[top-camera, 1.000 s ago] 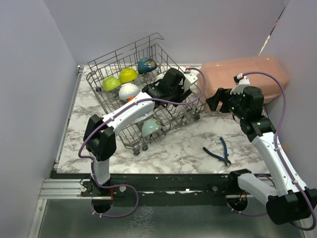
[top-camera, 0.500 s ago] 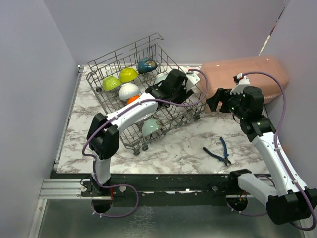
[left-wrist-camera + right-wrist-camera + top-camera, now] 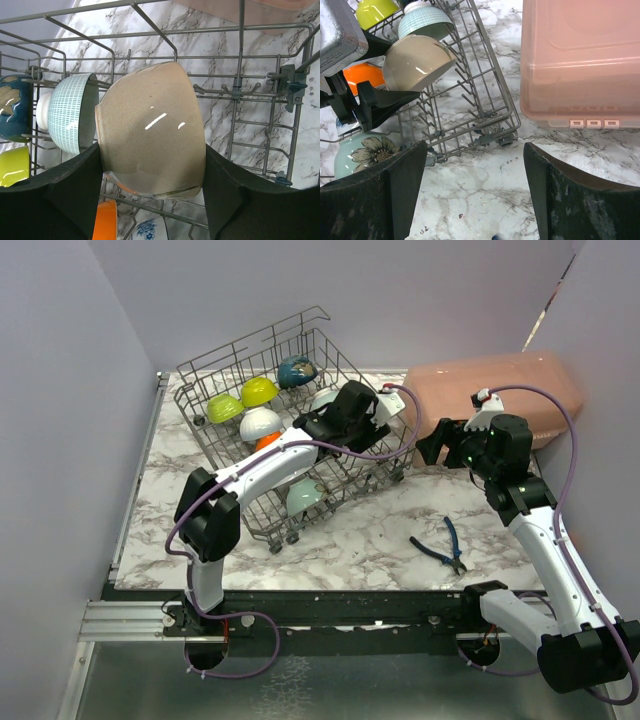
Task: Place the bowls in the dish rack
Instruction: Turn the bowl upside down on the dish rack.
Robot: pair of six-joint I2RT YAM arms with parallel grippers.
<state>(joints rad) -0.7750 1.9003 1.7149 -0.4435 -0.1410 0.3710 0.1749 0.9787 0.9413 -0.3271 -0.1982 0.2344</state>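
Observation:
The grey wire dish rack stands tilted at the back left of the table. In it lie a lime bowl, a yellow-green bowl, a dark blue one, a white one and a pale teal flowered one. My left gripper reaches into the rack's right half, shut on a beige bowl held on its side, rim to the left, with one finger on each flank. Beside it stands a teal-checked bowl. My right gripper hangs open over bare marble by the rack's right corner.
A pink lidded plastic box sits at the back right, close to the right gripper. Blue-handled pliers lie on the marble in front of the right arm. An orange bowl and a blue-patterned white bowl lie below the left fingers.
The left arm has shifted slightly to the right with the beige bowl still gripped, then held still. The right arm has not moved.

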